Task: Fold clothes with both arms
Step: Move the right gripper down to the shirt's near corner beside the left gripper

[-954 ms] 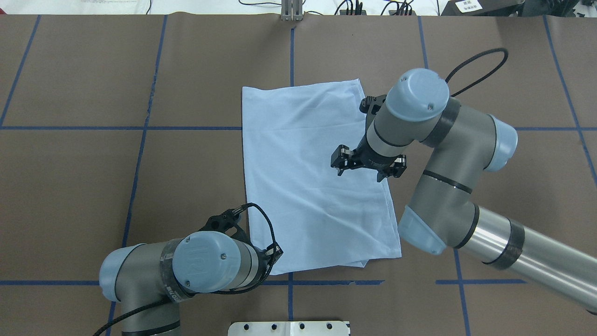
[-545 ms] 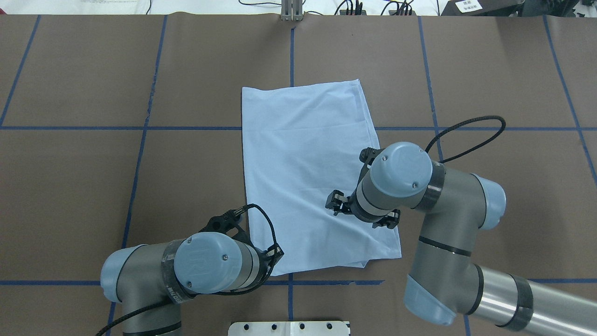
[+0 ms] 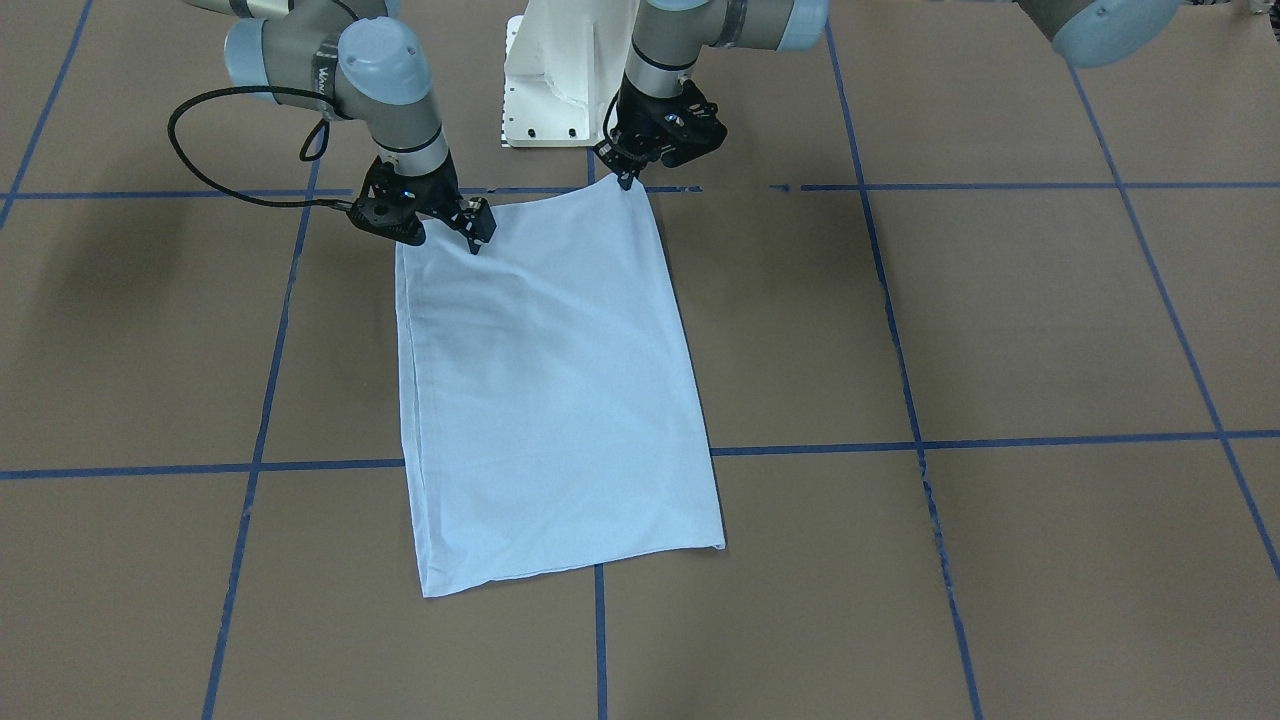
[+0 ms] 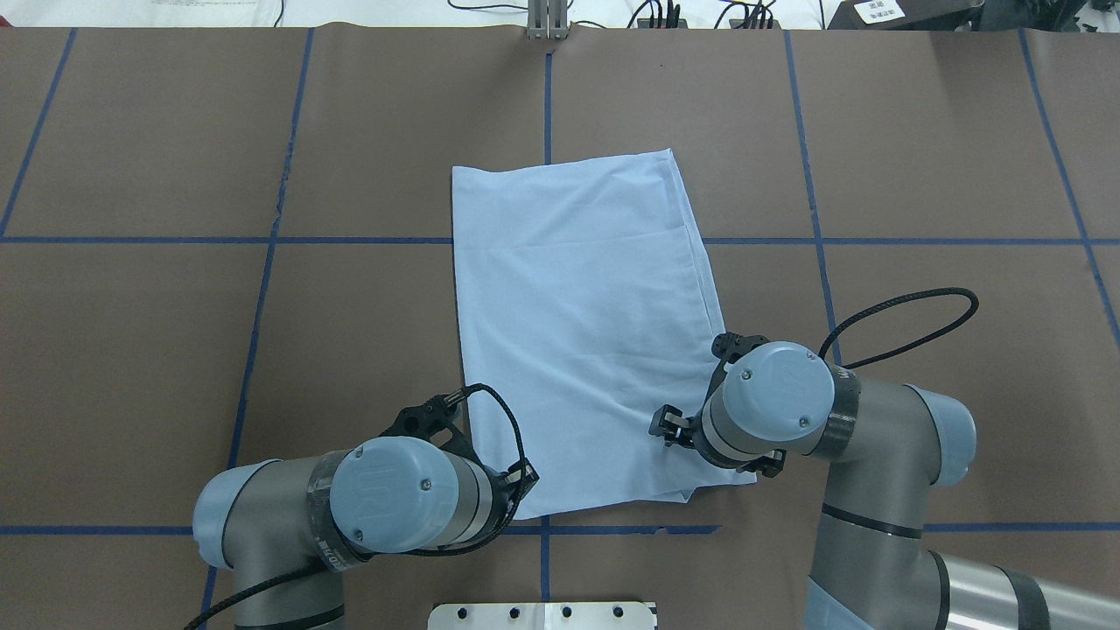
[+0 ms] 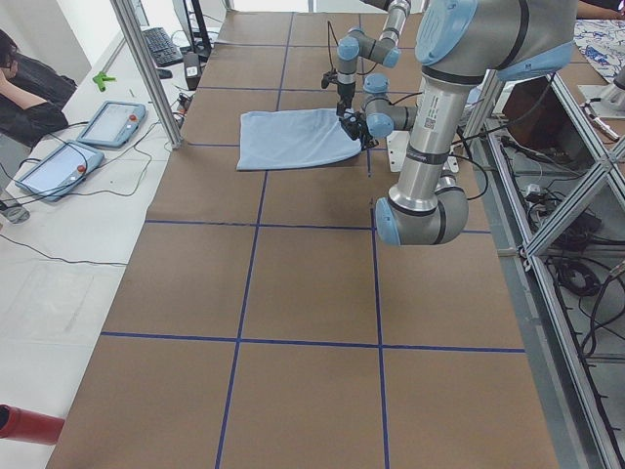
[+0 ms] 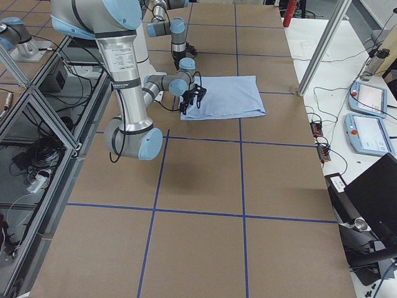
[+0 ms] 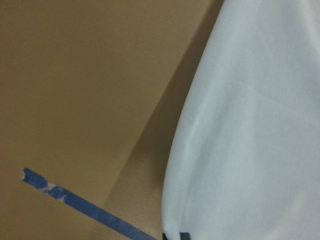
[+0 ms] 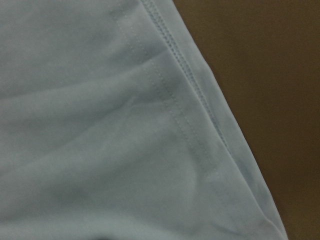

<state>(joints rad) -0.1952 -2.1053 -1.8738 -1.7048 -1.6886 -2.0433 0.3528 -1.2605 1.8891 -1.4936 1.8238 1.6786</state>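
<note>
Desk (image 4: 175,350) carries a folded pale-blue shirt (image 4: 577,332), flat at center. Right gripper (image 3: 434,234) is spread wide and empty, low over the shirt's robot-side right corner. Left gripper (image 3: 627,180) looks pinched closed on the robot-side left corner.

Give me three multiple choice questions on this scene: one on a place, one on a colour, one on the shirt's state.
1. Where is the right gripper? A. At the T-shirt's robot-side corner. B. At its far edge. C. Far from it.
2. What colour are the tape lines on the table? A. Red. B. Blue. C. Yellow.
3. How does the T-shirt lie? A. Crumpled in a heap. B. Hanging in the air. C. Folded flat, a long rectangle.
Answers: 1 A, the front-facing view shows it there; 2 B, they are blue in every view; 3 C, straight edges, lying flat.
</note>
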